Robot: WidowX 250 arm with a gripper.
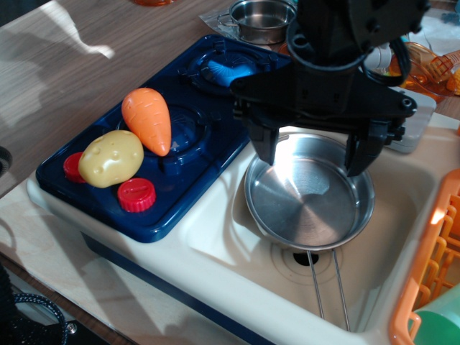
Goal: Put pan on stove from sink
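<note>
The shiny steel pan (309, 201) lies in the cream sink (230, 241), its thin wire handle (327, 284) pointing toward the front over the drain. My black gripper (310, 157) hangs open just above the pan's far rim, one finger (263, 147) at its left side and one (359, 154) at its right side. It holds nothing. The dark blue stove (162, 147) sits left of the sink, with two red knobs (136, 195) at its front.
An orange carrot (147, 118) and a yellow potato (111, 158) lie on the stove's near burner. A patch of sunlight lies on the far burner. A small steel pot (260, 19) stands behind the stove. An orange dish rack (431, 273) borders the sink at right.
</note>
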